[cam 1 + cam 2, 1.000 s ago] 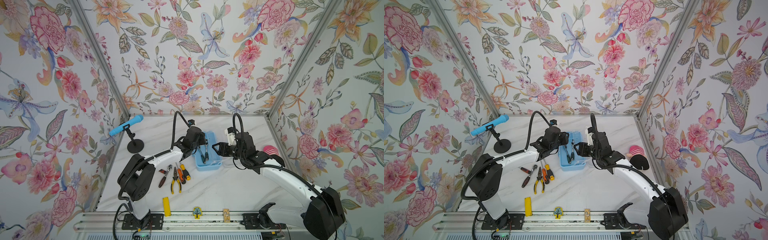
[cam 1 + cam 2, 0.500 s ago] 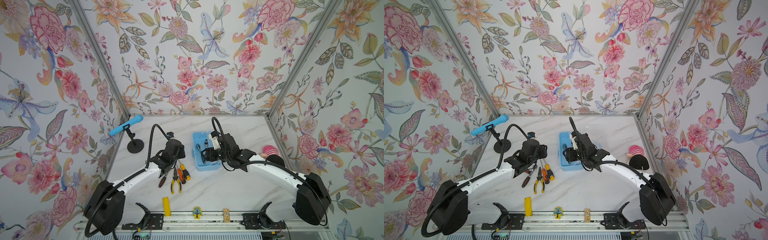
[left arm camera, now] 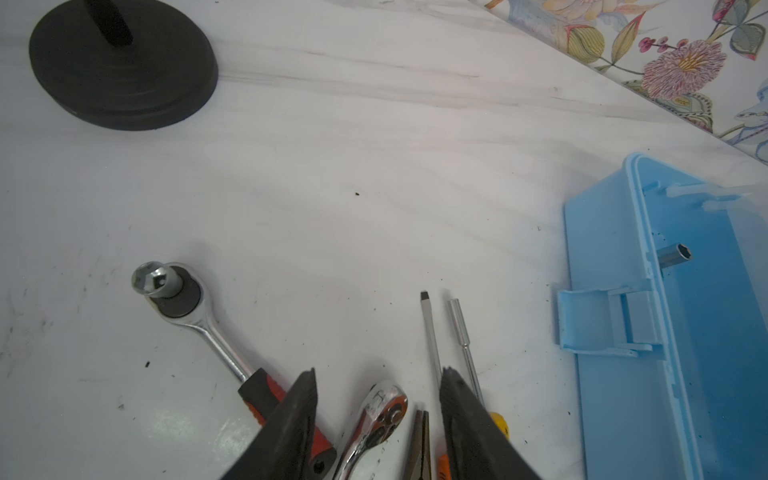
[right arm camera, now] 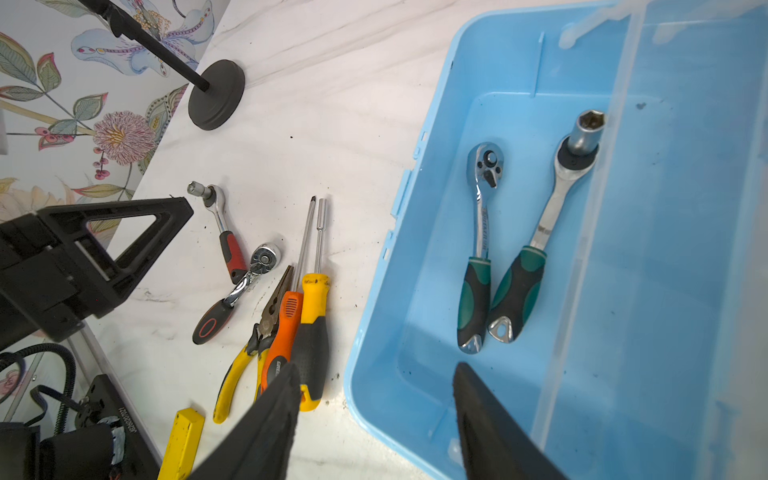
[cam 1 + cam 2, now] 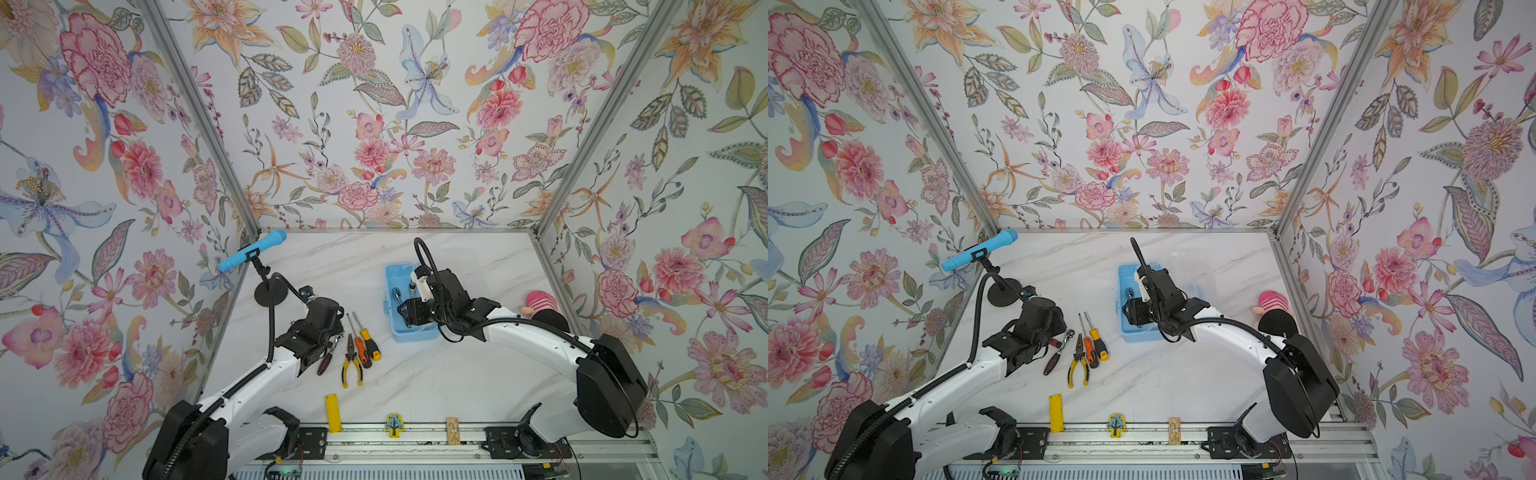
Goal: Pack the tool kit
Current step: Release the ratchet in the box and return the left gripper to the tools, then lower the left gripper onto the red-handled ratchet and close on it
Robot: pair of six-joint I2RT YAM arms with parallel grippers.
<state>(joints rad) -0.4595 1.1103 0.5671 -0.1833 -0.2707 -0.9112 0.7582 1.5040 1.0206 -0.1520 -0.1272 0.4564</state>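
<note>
The tool kit's light-blue box (image 5: 409, 330) (image 4: 390, 257) stands open at mid-table, its clear lid (image 4: 685, 208) folded back. Two green-handled ratchets (image 4: 478, 257) lie inside. Left of the box lie a red-handled ratchet (image 4: 226, 237), a black-handled ratchet (image 4: 237, 291), yellow-handled pliers (image 5: 351, 365), an orange screwdriver (image 4: 286, 324) and a yellow screwdriver (image 4: 313, 324). My left gripper (image 3: 378, 372) hangs open just above the black-handled ratchet's head (image 3: 384, 405), touching nothing. My right gripper (image 4: 376, 368) is open and empty, straddling the box's near left corner from above.
A blue microphone (image 5: 251, 251) on a black stand with a round base (image 5: 271, 293) stands at the back left. A flat yellow bar (image 5: 333, 412), a tree-shaped piece (image 5: 393, 424) and a small card (image 5: 452, 428) lie along the front edge. A pink striped object (image 5: 540, 301) sits by the right wall.
My left gripper has swung back from over the box to the loose tools, and its jaws have widened. My right gripper has come in over the box's near end.
</note>
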